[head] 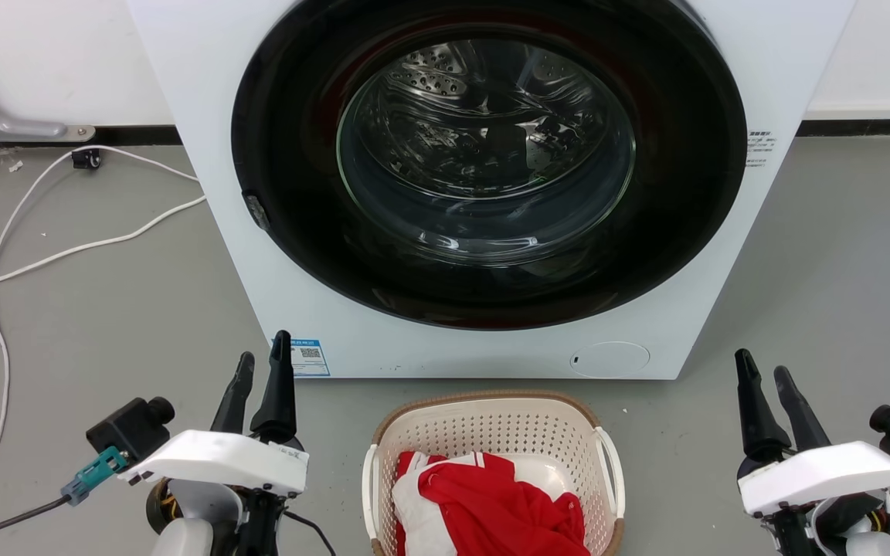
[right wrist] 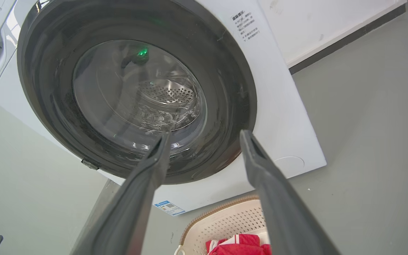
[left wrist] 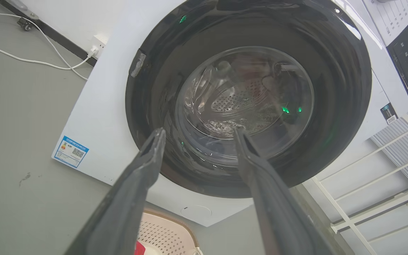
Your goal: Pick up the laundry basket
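Left gripper [head: 263, 351], 7 o'clock in head view: fingers spread, holding nothing. Right gripper [head: 762, 364], 5 o'clock: also spread, empty.

Laundry basket [head: 491, 428] on floor [head: 90, 324] between them at 6 o'clock, touching neither. Cream perforated walls, brown woven-look rim, white side handles [head: 615, 471]. Red-and-white cloth [head: 491, 502] inside.

Washer [head: 491, 355] just beyond, 12 o'clock.

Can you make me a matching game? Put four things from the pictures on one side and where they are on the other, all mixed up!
Things:
1. laundry basket
2. red and white cloth
3. white cable
4. blue sticker

Places:
A. lying on the floor, left of the washer
B. stuck on the washer's lower left corner
C. on the floor right in front of the washer
D. inside the basket

Pairs: 1-C, 2-D, 3-A, 4-B.
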Controlling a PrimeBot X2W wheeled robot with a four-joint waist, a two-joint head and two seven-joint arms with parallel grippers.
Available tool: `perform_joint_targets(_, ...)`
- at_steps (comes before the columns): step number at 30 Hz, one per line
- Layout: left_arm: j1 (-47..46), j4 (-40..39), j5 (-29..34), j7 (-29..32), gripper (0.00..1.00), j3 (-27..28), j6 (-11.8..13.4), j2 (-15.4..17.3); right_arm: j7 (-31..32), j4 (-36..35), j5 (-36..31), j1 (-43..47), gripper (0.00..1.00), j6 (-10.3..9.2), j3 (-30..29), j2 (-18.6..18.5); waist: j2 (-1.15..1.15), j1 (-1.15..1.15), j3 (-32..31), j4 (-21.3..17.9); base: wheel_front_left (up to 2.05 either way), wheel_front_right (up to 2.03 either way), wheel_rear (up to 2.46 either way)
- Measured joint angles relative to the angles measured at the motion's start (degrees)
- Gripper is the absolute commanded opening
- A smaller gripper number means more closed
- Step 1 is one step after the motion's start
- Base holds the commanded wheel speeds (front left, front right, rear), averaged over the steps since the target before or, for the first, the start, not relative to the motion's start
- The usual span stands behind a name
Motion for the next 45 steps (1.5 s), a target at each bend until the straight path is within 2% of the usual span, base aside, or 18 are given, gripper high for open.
perform_joint_targets(25,-2.3,2.4,22.7,-4.1,1.0,-2.4,1.3,0.6,0.2,-2.4,-21.1,0.6,1.0,0.01,0.7,0.0,0.0,0.0,0.0,-0.5,0.0,0.0,0.0)
perform_joint_targets(45,-3.7,4.9,33.7,-6.6,1.0,-4.9,2.8,1.8,-0.7,-3.5,-31.9,0.6,1.0,0.01,1.9,0.0,0.0,0.0,0.0,-0.5,0.0,0.0,0.0)
